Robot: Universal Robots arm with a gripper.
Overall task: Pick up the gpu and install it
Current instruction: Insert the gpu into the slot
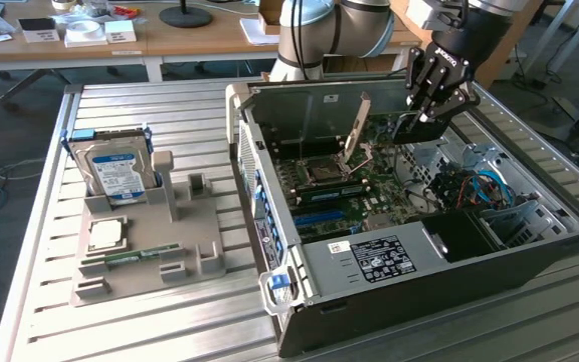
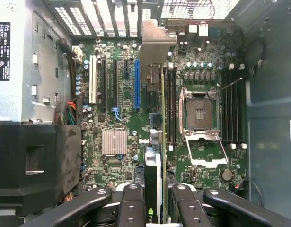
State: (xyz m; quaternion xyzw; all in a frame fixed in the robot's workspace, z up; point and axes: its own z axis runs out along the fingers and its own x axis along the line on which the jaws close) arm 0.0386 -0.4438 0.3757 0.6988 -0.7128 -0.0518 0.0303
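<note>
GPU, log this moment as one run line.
jaws: shut on gpu | gpu: edge-on over motherboard | place: inside case

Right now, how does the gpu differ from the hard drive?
The gpu is gripped by the fingers above the motherboard inside the open case; the hard drive sits in a grey holder outside it. The gpu is a thin card with a silver bracket; the hard drive is a thicker block with a blue-and-white label. Both stand on edge.

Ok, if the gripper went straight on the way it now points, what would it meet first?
The gripper is shut on the gpu, so the card would meet the motherboard first, seemingly between the blue expansion slot and the memory slots; depth is hard to judge.
</note>
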